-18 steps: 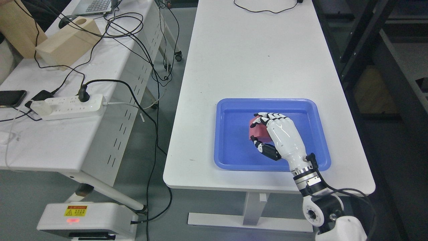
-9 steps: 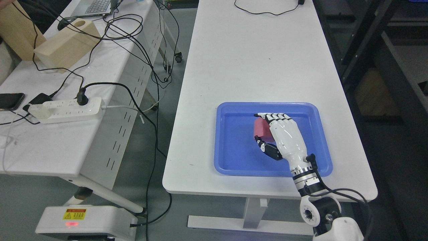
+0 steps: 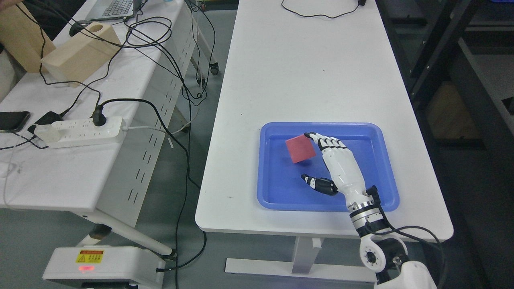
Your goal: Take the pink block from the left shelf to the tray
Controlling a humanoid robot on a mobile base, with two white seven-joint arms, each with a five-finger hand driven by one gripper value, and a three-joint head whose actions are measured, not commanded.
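Note:
The pink block lies inside the blue tray, toward its upper left, free of any grasp. My right hand hovers over the tray's middle, just right of the block, with fingers stretched out and the thumb spread apart: it is open and holds nothing. Its fingertips end close beside the block's upper right corner. The right arm enters from the lower right corner of the picture. No left arm shows.
The tray rests near the front edge of a long white table. A second table on the left carries a power strip, cables, wooden boxes and a phone. Dark shelving stands at the right.
The right hand has opened and let go of the pink block, which now lies in the tray left of the fingers. The hand shifted slightly toward the upper left.

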